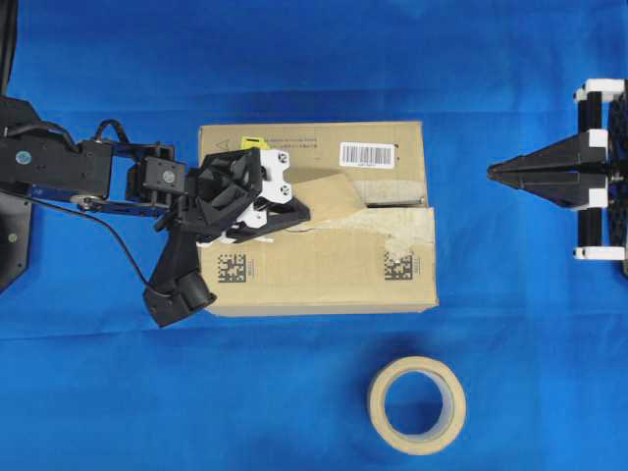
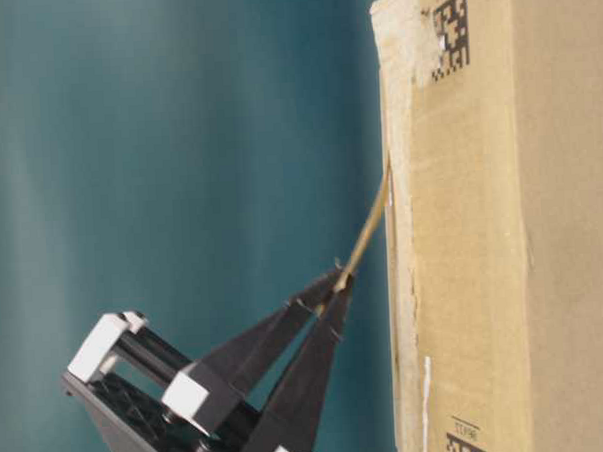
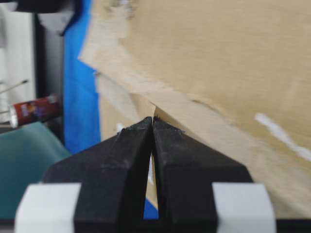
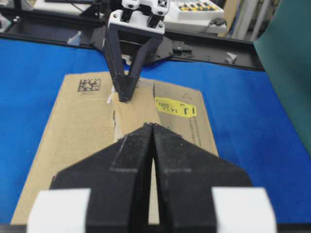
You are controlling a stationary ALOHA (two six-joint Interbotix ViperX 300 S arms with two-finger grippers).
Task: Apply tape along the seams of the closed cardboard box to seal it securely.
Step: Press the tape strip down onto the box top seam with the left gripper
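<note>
Pinching one end of the short flat tan strip of paper tape point(image 1: 319, 193), my left gripper point(image 1: 299, 211) has its black jaws closed on it above the large brown rectangular cardboard box point(image 1: 324, 265). In the table-level view the held end point(image 2: 367, 233) stands lifted off the cardboard, while its other end meets the box top. From my left wrist camera, both fingertips point(image 3: 141, 133) press together with the tan edge caught between them, directly over the lid.

Beneath the strip runs the long dark seam point(image 1: 392, 205) between the two flaps, edged with pale grey torn tape residue point(image 1: 402, 228). The strip lies slantwise across that line, near the middle of the lid. Around it I note a yellow sticker point(image 1: 253, 143), a white barcode label point(image 1: 366, 154) and two black square codes point(image 1: 233, 267) printed on the near flap.

My right gripper point(image 1: 494, 171) hangs well apart from the box, off its right edge, jaws shut and carrying nothing; the tips point toward the carton.

On the blue table cover point(image 1: 118, 392), in front of the box and clear of it, lies a round beige tape roll point(image 1: 417, 404) with a hollow centre.
</note>
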